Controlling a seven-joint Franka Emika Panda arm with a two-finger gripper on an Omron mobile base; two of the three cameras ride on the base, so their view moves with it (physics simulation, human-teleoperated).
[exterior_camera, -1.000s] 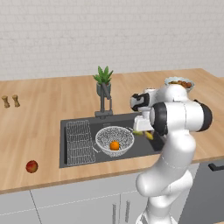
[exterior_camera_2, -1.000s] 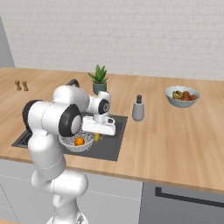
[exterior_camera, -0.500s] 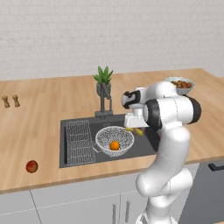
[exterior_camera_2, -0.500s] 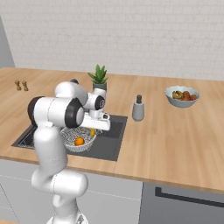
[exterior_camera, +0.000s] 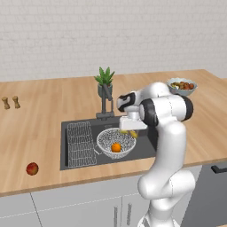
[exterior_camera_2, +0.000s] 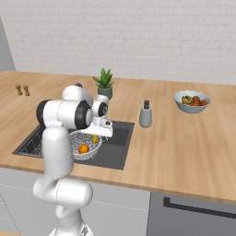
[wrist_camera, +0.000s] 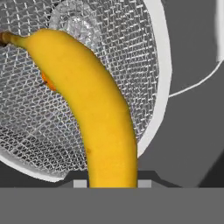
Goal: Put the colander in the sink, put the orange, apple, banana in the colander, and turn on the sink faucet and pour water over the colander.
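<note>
My fingers [wrist_camera: 111, 181] clench the banana [wrist_camera: 94, 109], its long axis reaching out over the colander [wrist_camera: 146, 87] directly below.

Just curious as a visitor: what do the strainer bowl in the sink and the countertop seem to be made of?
The colander looks like fine silvery wire mesh with a smooth pale metal rim; you can see through it. The countertop looks like matte light wood, with faint plank lines.

We see a spiky green potted plant [exterior_camera: 105, 80] at the back of the wooden counter [exterior_camera: 44, 115], two small shakers [exterior_camera: 10, 102] far left, a pale bowl of fruit [exterior_camera_2: 191, 102] and a grey dispenser bottle [exterior_camera_2: 145, 115]; a flat wire rack [exterior_camera: 80, 142] lies nearby.
</note>
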